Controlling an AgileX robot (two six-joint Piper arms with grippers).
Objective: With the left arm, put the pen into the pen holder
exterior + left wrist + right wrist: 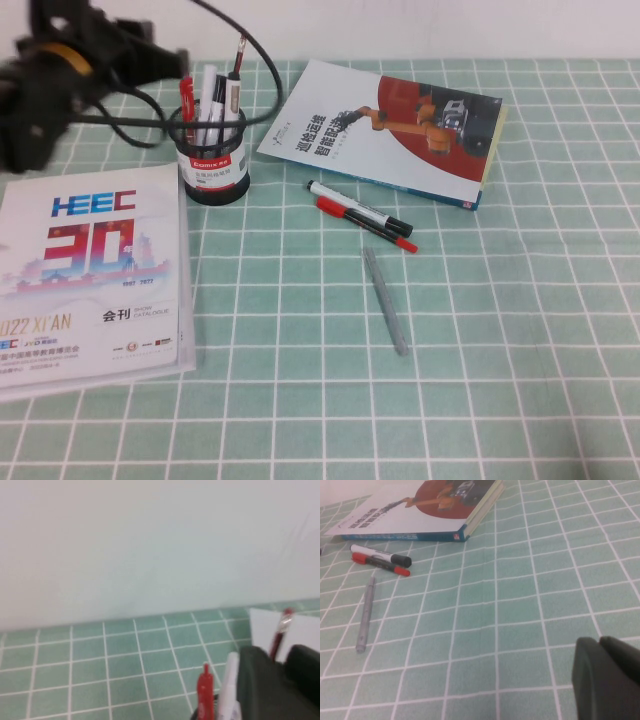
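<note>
Pen (186, 104) upright in pen holder (212, 160); left pincer (150, 62) beside (grip unclear), right pincer (607, 677) unclear too.

The pen holder (213, 165) is black wire mesh with a paper label, and the pen (186, 101) in it is smooth red plastic. The tablecloth (480, 330) looks matt; the book cover (385, 130) and the booklet (88, 280) look glossy.

Left hand (150, 60) blurred — right hand (607, 677) edge-cropped.
</note>
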